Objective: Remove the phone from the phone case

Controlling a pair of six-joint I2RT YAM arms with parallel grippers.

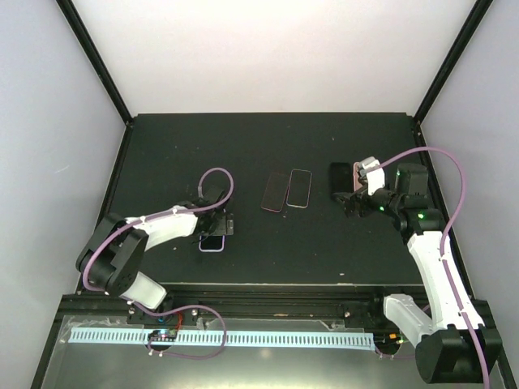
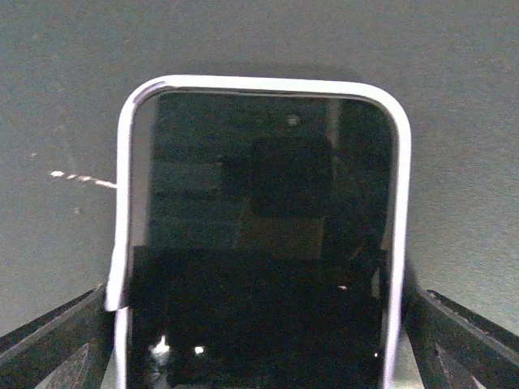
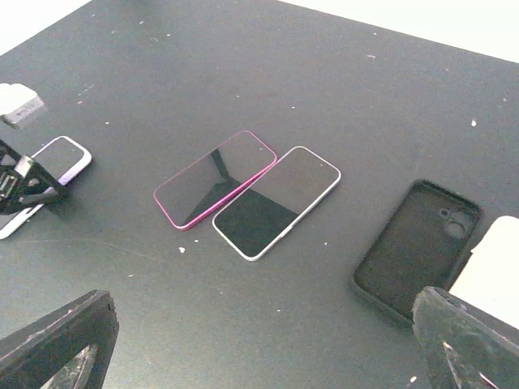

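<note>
The salmon-pink phone case [image 1: 358, 187] lies at the right of the mat, partly hidden under my right gripper [image 1: 355, 201], which is open and empty above the mat [image 3: 261, 300]. A pale shape [image 3: 496, 255] at the right edge of the right wrist view may be that case. My left gripper [image 1: 217, 226] is low over a dark-screened phone with a pale lavender rim [image 1: 212, 242]. In the left wrist view this phone [image 2: 263, 203] fills the gap between the fingers [image 2: 49, 340], which press on its two long edges.
A pink-rimmed phone [image 1: 275, 193] and a white-rimmed phone [image 1: 300, 188] lie side by side, screens up, mid-mat [image 3: 212, 179] [image 3: 277, 201]. An empty black case [image 1: 340, 177] lies by the right gripper [image 3: 418, 250]. Black frame posts line the mat's edges.
</note>
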